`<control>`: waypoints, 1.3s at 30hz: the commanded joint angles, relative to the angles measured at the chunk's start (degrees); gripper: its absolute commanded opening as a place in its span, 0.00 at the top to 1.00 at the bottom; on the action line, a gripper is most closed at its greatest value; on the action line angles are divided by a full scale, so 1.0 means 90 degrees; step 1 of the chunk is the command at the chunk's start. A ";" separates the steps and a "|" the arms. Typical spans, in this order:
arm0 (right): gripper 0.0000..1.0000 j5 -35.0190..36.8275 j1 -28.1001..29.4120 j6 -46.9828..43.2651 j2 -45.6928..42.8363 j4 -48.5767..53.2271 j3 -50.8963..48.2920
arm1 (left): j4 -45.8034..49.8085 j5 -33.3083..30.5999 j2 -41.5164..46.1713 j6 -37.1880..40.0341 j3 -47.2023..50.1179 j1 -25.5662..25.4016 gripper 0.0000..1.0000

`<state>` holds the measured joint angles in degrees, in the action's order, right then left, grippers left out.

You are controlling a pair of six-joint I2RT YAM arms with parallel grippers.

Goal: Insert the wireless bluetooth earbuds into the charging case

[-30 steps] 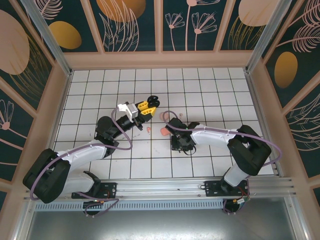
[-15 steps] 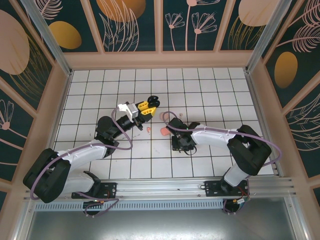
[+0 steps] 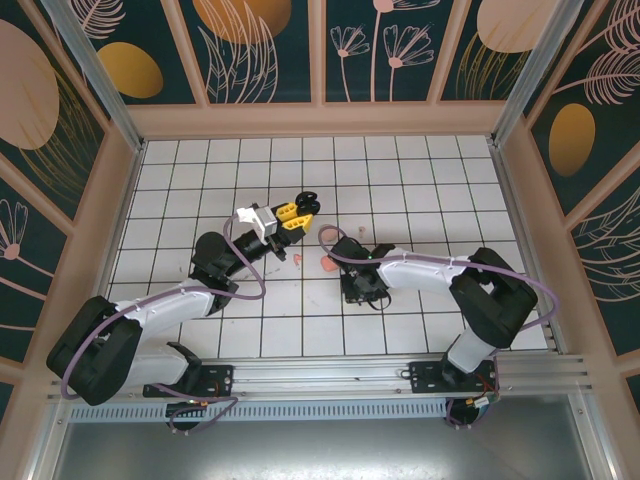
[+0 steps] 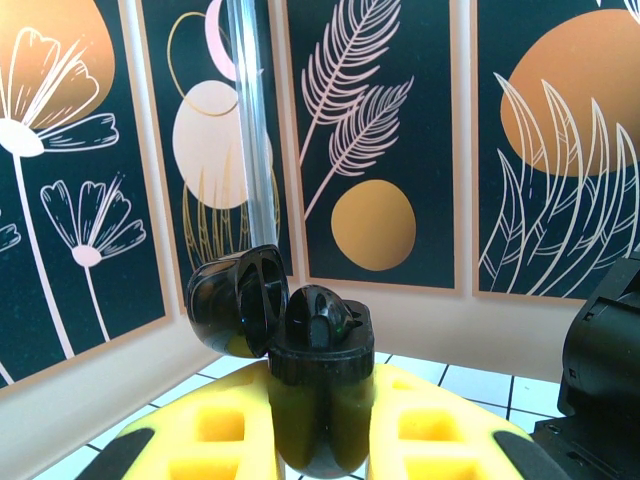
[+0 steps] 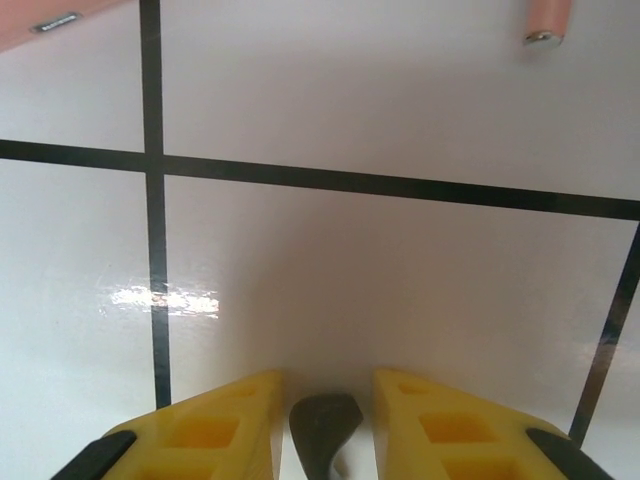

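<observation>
**Earbuds.** One black earbud (image 5: 325, 428) lies on the white tiled worktop (image 3: 200, 180), directly between the two yellow fingers (image 5: 205, 435) of the right claw (image 5: 328, 385). In the right wrist view, only its dark rounded upper part shows at the bottom edge. A narrow strip of tile is visible on each side of it. A salmon-pink earbud stem (image 5: 547, 18) with a metallic tip lies on the tile ahead of the claw and to its right, well apart from the fingers. In the top view, a coral charging case lies just left of the right claw, and a pale pink earbud (image 3: 298, 257) lies a little further left, below the left claw (image 3: 292, 213).

**Right claw.** It points steeply down at the worktop, near the centre of the tiled area. The fingers stand a small way apart and straddle the black earbud. It cannot be told whether the pads press on it.

**Charging case.** The black charging case (image 4: 320, 360) is upright and clamped between the yellow fingers of the left claw, above the worktop. Its lid (image 4: 235, 300) is hinged open to the left in the left wrist view. The upper edges of dark earbud wells are visible in the body.

**Surroundings.** Dark panels (image 4: 380, 130) with leaf and disc motifs enclose the worktop.
</observation>
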<state>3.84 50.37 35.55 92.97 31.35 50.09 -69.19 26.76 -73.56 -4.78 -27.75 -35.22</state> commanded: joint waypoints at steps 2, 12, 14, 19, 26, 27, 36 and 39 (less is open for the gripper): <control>0.74 0.0101 0.0058 -0.0112 0.0288 0.0173 -0.0038 | -0.0125 0.0102 -0.0029 -0.0104 -0.0198 -0.0037 1.00; 0.82 0.0231 0.0068 0.0089 -0.0246 0.0396 0.0187 | -0.0068 0.0117 -0.0004 -0.0106 -0.0236 -0.0040 1.00; 0.82 0.0298 0.0061 0.0146 -0.0508 0.0529 0.0349 | -0.0048 0.0113 0.0009 -0.0107 -0.0242 -0.0036 1.00; 0.82 0.0451 -0.0064 0.0153 -0.1199 0.0935 0.1076 | -0.0043 0.0140 0.0031 -0.0106 -0.0275 -0.0040 1.00; 0.82 0.0583 -0.0455 -0.0287 -0.1721 0.1291 0.2883 | 0.0199 0.0226 0.0087 0.0055 -0.0397 -0.0038 1.00; 0.82 0.0612 -0.0492 -0.0372 -0.1709 0.1341 0.3185 | 0.0244 0.0246 0.0087 0.0091 -0.0413 -0.0039 1.00; 0.81 0.0623 -0.0616 -0.0932 -0.1268 0.1451 0.5605 | 0.0454 0.0293 0.0044 0.0267 -0.0556 -0.0039 1.00; 0.81 0.0437 -0.0616 -0.0953 -0.1166 0.1320 0.5815 | 0.0404 0.0279 -0.0014 0.0223 -0.0596 -0.0039 1.00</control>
<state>8.91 45.08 28.80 80.44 42.30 100.75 -64.79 28.29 -73.56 -3.40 -31.16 -35.22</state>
